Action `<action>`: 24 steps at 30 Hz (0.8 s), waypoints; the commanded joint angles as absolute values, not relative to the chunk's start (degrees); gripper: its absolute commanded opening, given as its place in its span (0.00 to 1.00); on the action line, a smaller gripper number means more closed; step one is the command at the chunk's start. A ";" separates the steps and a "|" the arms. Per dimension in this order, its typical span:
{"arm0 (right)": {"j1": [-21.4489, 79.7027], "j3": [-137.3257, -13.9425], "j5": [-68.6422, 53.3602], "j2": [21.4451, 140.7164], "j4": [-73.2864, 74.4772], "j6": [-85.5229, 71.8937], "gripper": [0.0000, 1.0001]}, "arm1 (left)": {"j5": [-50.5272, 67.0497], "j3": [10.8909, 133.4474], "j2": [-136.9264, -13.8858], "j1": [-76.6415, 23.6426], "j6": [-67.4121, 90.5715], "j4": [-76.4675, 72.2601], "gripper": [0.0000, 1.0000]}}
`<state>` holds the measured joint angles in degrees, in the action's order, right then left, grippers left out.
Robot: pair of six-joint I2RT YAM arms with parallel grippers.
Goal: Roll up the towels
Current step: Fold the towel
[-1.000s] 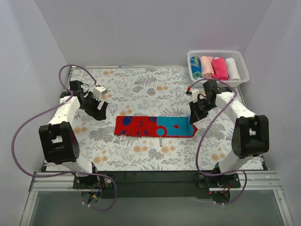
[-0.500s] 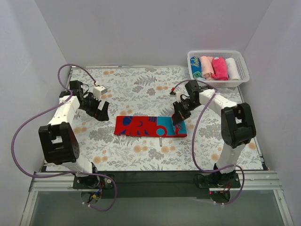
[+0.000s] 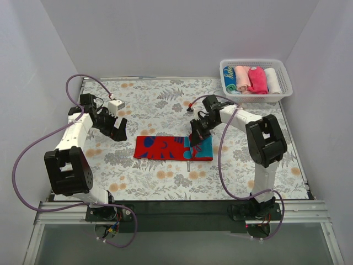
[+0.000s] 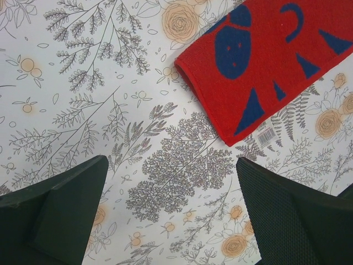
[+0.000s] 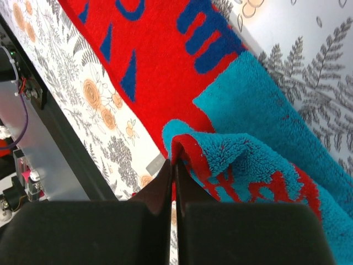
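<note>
The red towel with blue marks and a teal side (image 3: 165,148) lies flat mid-table. Its right end is folded back leftward over itself, the teal underside (image 3: 203,149) facing up. My right gripper (image 3: 194,142) is shut on that folded end; the right wrist view shows the jaws pinching the red hem (image 5: 185,152). My left gripper (image 3: 117,131) is open and empty above the cloth, left of the towel; its wrist view shows the towel's left corner (image 4: 259,66) ahead of the fingers. A hot-pink rolled towel (image 3: 256,79) sits in the basket.
The white slotted basket (image 3: 282,74) at the back right holds several rolled towels. The grey-and-orange floral table cloth (image 3: 165,105) covers the table. White walls stand on three sides. A metal rail (image 3: 176,210) runs along the near edge.
My right gripper has dragged the towel's right end leftward over the towel, shortening its flat length. My left gripper has stayed nearly still.
</note>
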<state>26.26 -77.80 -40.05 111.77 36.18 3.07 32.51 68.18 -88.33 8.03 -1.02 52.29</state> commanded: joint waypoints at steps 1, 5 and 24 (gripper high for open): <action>27.16 -80.86 -41.13 113.11 33.75 0.97 0.01 | 31.56 68.73 -85.43 8.09 -0.79 51.94 0.98; 27.16 -80.68 -40.96 114.08 33.31 0.79 0.01 | 31.29 68.82 -85.78 8.09 -0.70 51.86 0.98; 26.63 -81.91 -40.78 112.77 35.94 2.90 0.35 | 33.66 68.82 -86.14 8.00 -2.28 50.89 0.98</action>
